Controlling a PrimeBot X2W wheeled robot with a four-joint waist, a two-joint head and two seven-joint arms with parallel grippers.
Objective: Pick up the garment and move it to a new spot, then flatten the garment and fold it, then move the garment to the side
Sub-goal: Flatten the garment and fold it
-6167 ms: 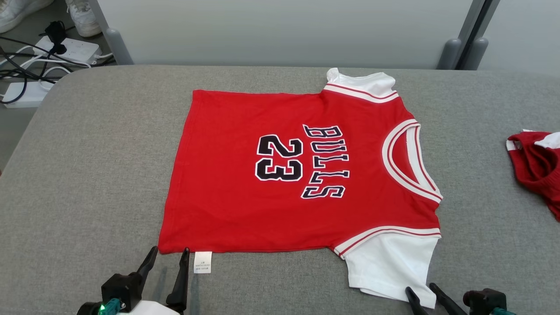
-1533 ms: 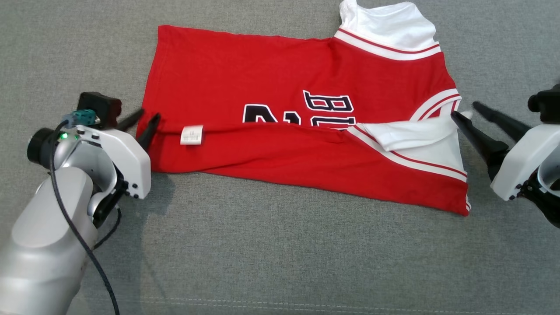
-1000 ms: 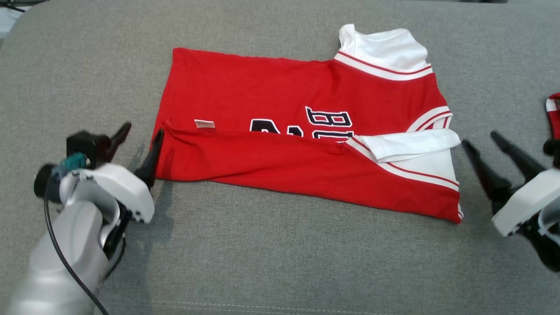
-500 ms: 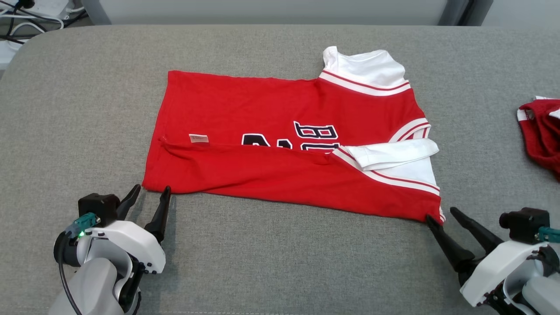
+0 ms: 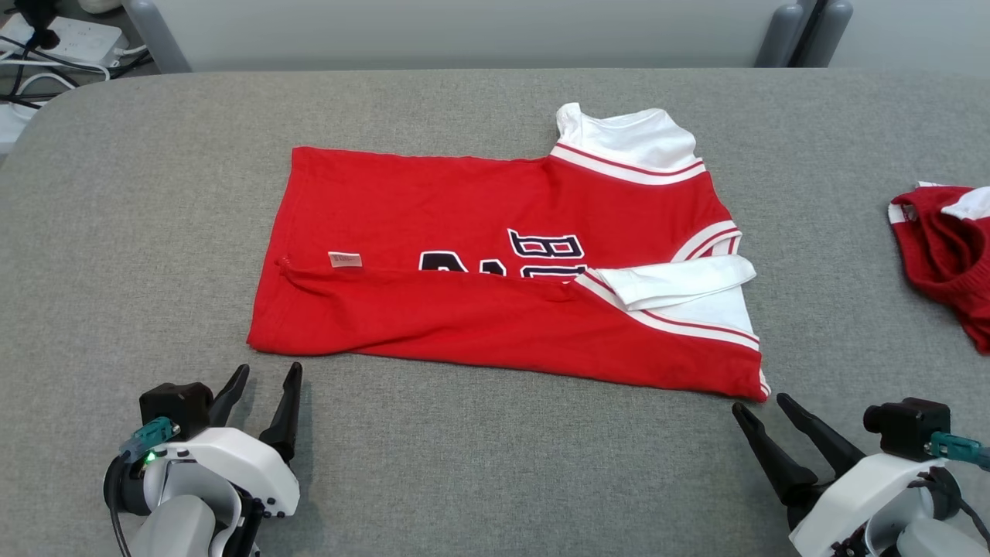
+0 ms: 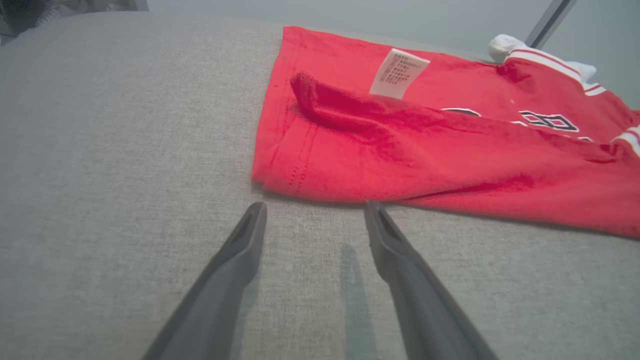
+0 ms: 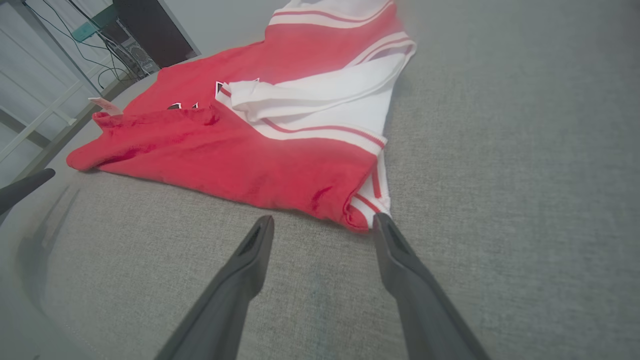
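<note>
Jersey point(image 5: 464, 325), half folded, lies on grey surface point(image 5: 495, 472); left fingers point(image 5: 288, 406) and right fingers point(image 5: 766, 452) gape empty beside its near edge.

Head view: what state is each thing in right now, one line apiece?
Red jersey, near edge folded over its front.
Second red garment, crumpled at the right edge.
Left gripper, open, holding nothing.
Right gripper, open, holding nothing.
</note>
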